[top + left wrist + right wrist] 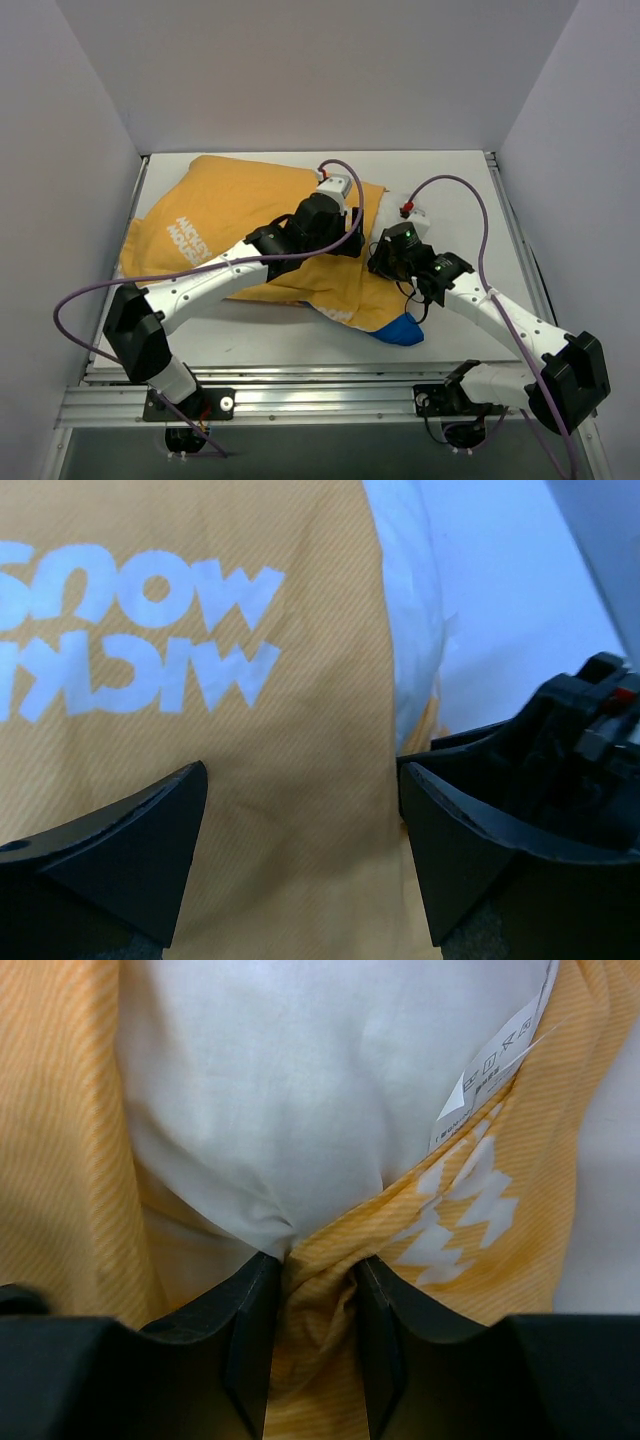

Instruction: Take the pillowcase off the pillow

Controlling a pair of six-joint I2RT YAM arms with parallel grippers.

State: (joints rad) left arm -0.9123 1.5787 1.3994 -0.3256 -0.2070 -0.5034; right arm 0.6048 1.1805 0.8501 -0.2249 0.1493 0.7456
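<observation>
1. Pillowcase point(230, 215). Soft cover, lying on the bench point(465, 190), from centre out toward 10 o'clock in the top view. Yellow-orange side up, with white lettering point(140, 640) near its 9 o'clock end. A blue corner point(403, 330) pokes out from under it at 5 o'clock. It is rumpled, and its open end faces 3 o'clock.

2. Pillow point(300, 1090). White and plump, mostly inside the pillowcase. Bare white fabric bulges out of the open end, with orange cloth on either side of it in the right wrist view. A small printed tag point(495, 1060) sits at its edge toward 2 o'clock.

3. Left gripper point(300, 810). Fingers spread wide apart, holding nothing. It is over the orange side of the pillowcase, close to the open end. The pillow's white edge lies toward 1 o'clock in the left wrist view. Whether the fingers touch the cloth cannot be told.

4. Right gripper point(315, 1300). Fingers closed on a bunched fold of orange pillowcase at the mouth, just below the exposed pillow. White pillow fabric creases down to the fingertips. Whether any of it is caught in the pinch cannot be told.
</observation>
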